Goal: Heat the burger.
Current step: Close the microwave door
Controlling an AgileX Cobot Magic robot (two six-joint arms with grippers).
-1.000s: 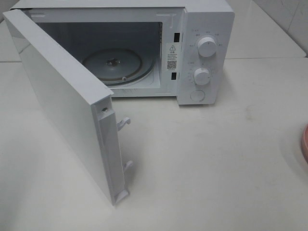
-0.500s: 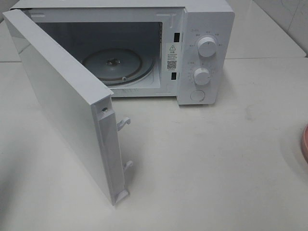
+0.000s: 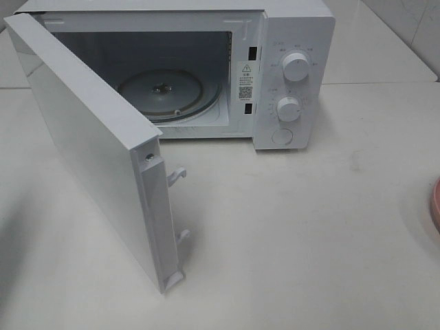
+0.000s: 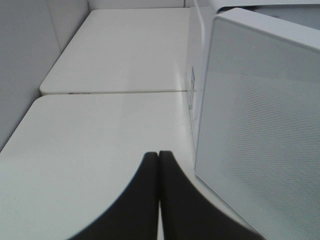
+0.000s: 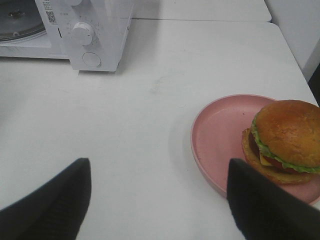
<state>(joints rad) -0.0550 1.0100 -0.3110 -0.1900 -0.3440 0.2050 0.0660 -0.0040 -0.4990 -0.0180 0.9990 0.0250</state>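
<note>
Microwave (image 3: 289, 75) open; burger (image 5: 287, 140) waiting on pink plate (image 5: 215, 145).
Left gripper (image 4: 158, 160) closed, empty, beside the door (image 3: 89, 144); right gripper (image 5: 160, 195) open above the counter (image 5: 125, 125), burger at its 2 o'clock.

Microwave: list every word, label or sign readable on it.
No text can be quoted.
Sticker on the microwave door frame: warning triangle and QR code, print too small.
Markings around upper knob and lower knob: blurred.
</note>
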